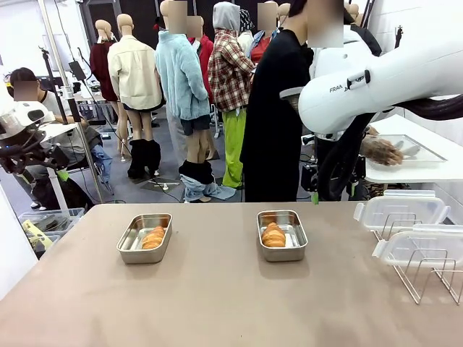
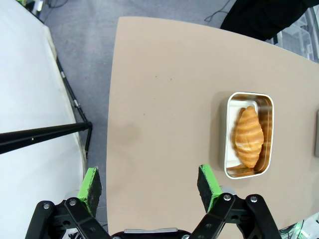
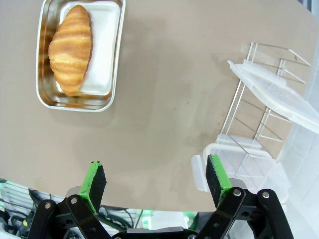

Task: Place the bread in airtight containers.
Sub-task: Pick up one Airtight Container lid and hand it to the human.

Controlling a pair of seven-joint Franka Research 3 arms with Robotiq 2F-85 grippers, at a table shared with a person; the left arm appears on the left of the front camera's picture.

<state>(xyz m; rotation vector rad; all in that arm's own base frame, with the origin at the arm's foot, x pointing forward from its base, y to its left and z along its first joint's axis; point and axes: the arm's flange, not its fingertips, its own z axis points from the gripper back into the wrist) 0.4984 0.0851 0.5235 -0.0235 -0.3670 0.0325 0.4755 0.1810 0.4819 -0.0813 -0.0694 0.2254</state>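
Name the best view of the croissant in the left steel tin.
Left wrist view: the golden-brown ridged croissant, seen whole from above in its rectangular steel tin. Front view shows it small; right wrist view shows the other croissant.

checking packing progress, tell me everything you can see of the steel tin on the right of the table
The right tin is a small, shallow rectangular container of shiny steel with rounded corners and a rolled rim. It sits flat on the brown table, open on top, no lid on it. One golden-brown croissant lies inside along its length, nearer one long side, leaving bare floor beside it. Nothing else touches it.
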